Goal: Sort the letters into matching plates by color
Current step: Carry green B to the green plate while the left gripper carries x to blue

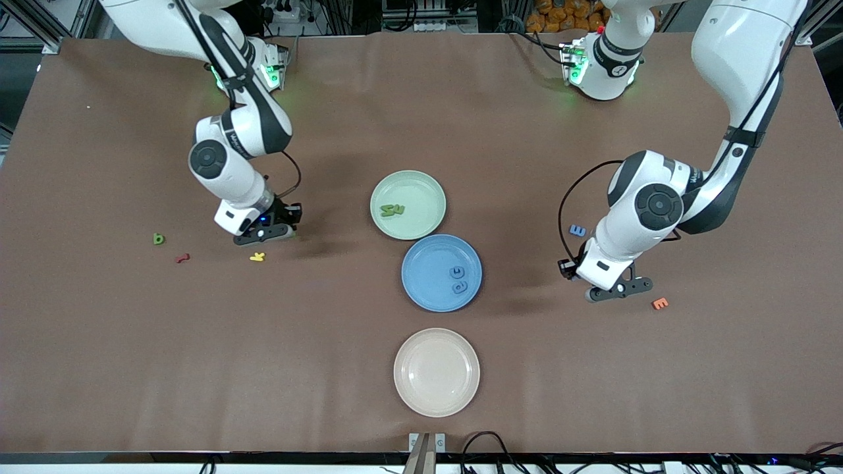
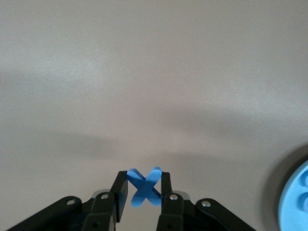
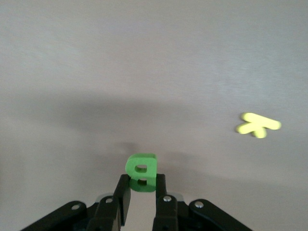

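Both grippers loaded; letters small, light, rigid.

Left gripper [image 2: 143, 190] pinches a blue X [image 2: 143, 188] toward the left arm's end from the blue plate [image 1: 421, 289]; right gripper [image 3: 142, 187] pinches a green letter [image 3: 141, 171] toward the right arm's end. Flat faces suit gripping; glossy plastic may slip.

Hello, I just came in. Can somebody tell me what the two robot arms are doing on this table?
They are sorting toy letters by color. The left gripper has its jaws shut on a blue X; the right gripper grips a green letter near a yellow letter. The mint green plate already holds green letters, and the blue plate holds two blue ones. The cream plate has nothing in it. A blue E and a green letter lie unsorted on the table.
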Robot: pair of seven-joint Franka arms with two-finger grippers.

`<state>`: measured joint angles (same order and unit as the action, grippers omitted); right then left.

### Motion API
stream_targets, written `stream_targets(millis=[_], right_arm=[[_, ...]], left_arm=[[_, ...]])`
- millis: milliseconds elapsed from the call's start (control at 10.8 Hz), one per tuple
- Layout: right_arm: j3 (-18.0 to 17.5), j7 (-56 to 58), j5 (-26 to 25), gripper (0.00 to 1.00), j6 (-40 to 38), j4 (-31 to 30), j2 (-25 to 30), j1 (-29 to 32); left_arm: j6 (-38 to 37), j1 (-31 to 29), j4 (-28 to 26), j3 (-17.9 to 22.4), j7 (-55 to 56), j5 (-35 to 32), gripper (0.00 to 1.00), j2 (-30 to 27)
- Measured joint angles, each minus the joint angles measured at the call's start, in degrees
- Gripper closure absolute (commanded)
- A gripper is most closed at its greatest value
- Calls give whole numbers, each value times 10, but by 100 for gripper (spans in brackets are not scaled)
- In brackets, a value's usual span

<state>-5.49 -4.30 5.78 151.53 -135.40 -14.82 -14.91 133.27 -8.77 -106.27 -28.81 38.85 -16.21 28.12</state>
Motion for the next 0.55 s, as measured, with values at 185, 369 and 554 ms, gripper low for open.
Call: stream_targets(millis=[185, 369, 554], right_arm=[[-3, -68, 0, 100, -13, 16, 0, -36], [-13, -135, 1, 100, -24, 33, 0, -60], [-36, -198, 1, 100, -26, 48, -3, -75]], left_arm=[[0, 10, 21, 0, 25, 0, 100, 13], [-1, 21, 44, 0, 48, 0, 100, 26], [-1, 35, 63, 0, 70, 0, 100, 36]])
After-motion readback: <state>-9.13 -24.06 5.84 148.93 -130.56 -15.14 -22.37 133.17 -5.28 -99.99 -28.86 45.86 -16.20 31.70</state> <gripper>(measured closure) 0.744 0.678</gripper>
